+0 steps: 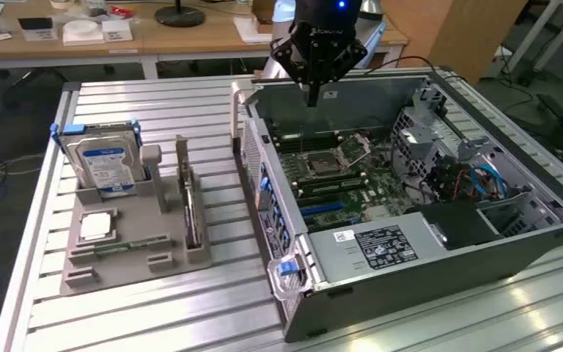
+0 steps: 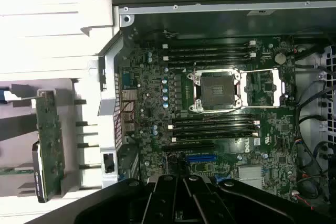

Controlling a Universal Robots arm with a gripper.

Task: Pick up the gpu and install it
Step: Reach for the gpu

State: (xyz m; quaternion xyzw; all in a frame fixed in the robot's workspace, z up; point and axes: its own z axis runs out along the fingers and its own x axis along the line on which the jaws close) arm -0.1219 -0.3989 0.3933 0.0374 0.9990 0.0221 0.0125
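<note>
Exterior view: the claw (image 1: 311, 99), closed and empty, hangs top centre over the open computer case (image 1: 428, 290). The gpu (image 1: 193, 209) stands on edge in its grey holder (image 1: 130, 242) at left, likely for easy gripping.

The ribbed metal table (image 1: 164, 103) is gleaming; the holder (image 1: 130, 257) is looking matt grey plastic; the gpu (image 2: 50, 145) is showing matt circuit board.

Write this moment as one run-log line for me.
gripper: shut, empty, above open computer case | gpu: on edge in grey holder, not held
</note>
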